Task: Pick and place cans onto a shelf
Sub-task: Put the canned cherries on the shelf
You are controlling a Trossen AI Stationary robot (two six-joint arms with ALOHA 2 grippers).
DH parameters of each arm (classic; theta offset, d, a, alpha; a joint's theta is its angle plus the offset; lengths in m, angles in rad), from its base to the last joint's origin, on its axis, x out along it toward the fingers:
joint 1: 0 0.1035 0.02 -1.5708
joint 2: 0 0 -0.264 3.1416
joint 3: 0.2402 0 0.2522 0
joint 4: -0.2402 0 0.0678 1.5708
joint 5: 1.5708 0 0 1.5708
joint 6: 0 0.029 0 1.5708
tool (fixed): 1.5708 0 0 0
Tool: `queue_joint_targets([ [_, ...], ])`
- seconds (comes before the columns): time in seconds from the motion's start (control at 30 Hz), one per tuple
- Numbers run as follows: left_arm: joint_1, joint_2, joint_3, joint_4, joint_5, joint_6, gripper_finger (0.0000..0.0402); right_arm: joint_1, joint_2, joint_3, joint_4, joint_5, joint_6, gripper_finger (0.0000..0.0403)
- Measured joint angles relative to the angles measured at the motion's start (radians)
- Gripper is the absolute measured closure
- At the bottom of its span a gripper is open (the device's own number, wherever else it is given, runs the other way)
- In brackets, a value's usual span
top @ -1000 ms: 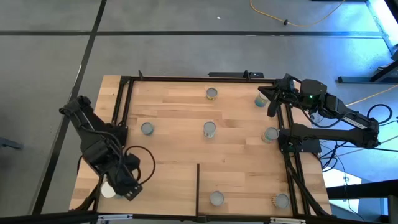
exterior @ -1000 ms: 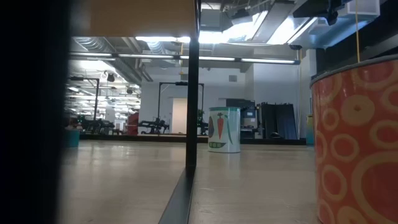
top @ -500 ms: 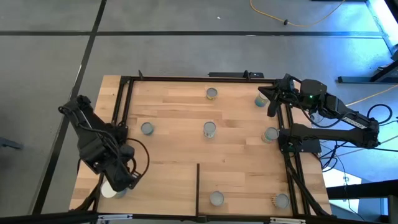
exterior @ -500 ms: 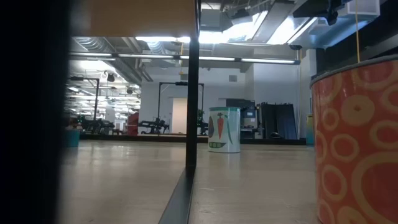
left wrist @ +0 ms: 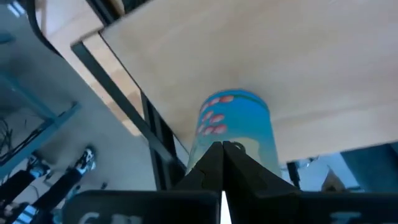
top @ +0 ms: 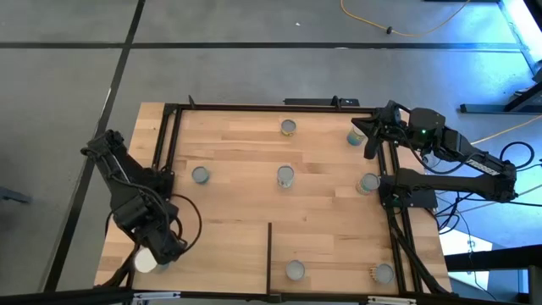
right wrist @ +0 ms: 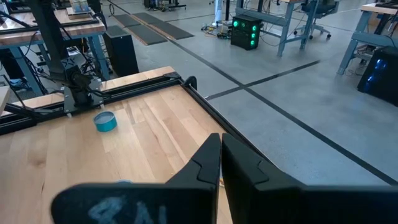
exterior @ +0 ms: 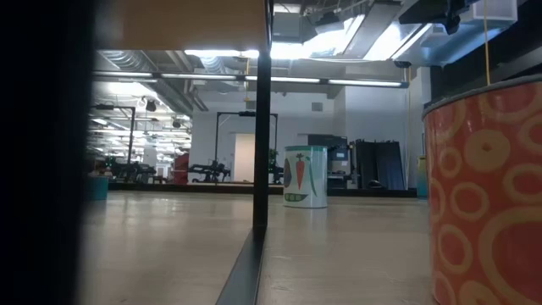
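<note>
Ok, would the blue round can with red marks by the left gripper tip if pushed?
Standing upright and taller than wide, the blue can probably tips under a high push, then rolls. It sits near an edge of the shelf, so it might fall off.

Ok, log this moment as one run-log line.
left gripper: fingers shut, at blue can, shelf's near-left corner | right gripper: fingers shut, waiting at far-right edge | shelf: one can placed
</note>
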Motion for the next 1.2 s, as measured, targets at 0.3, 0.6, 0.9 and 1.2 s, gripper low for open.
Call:
queue_joint_targets([
  [0.3, -0.001, 0.000, 0.000, 0.097, 0.013, 0.000, 0.0401, 0.000, 0.000, 0.000, 0.000, 0.000, 0.003, 0.0385],
  [0.6, -0.042, 0.000, 0.000, 0.162, 0.028, -0.071, 0.0401, 0.000, 0.000, 0.000, 0.000, -0.001, 0.004, 0.0385],
  [0.9, -0.064, 0.001, 0.039, 0.141, -0.052, -0.063, 0.0401, 0.000, 0.000, 0.000, 0.000, -0.028, 0.001, 0.0385],
  [1.2, -0.036, -0.002, 0.221, -0.018, -0.374, 0.086, 0.0401, 0.000, 0.000, 0.000, 0.000, -0.071, -0.027, 0.0385],
])
